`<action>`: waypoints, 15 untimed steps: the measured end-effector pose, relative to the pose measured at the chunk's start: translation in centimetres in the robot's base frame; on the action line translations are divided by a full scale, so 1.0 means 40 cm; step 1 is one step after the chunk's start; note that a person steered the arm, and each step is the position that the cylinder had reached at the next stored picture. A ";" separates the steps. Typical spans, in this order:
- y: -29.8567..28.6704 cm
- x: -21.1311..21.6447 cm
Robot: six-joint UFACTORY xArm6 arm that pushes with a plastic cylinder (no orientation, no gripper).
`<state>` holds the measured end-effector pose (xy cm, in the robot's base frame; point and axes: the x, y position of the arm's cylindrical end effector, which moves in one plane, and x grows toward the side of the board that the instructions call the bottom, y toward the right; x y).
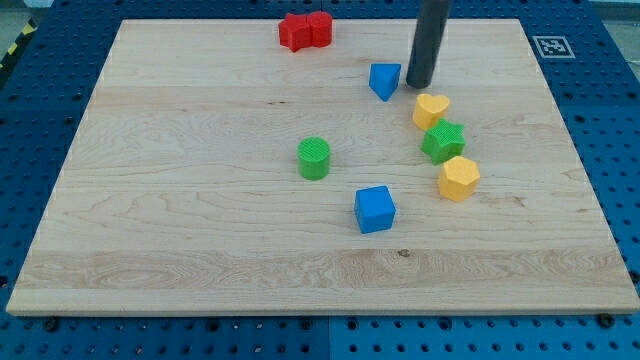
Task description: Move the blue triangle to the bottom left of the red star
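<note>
my tip (418, 84), a bare dark rod with no claw, sits just right of the small blue triangle block (384, 80); the red star block (304, 31) lies up-left of it.

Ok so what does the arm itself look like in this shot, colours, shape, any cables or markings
Only my straight rod shows: dark grey to black, smooth and cylindrical, entering from the view's top. My tip is a plain blunt end. No cables, markings or labels are visible on it. The rest of the arm is out of frame.
</note>
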<state>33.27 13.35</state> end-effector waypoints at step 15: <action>-0.438 -0.139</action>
<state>27.71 -4.15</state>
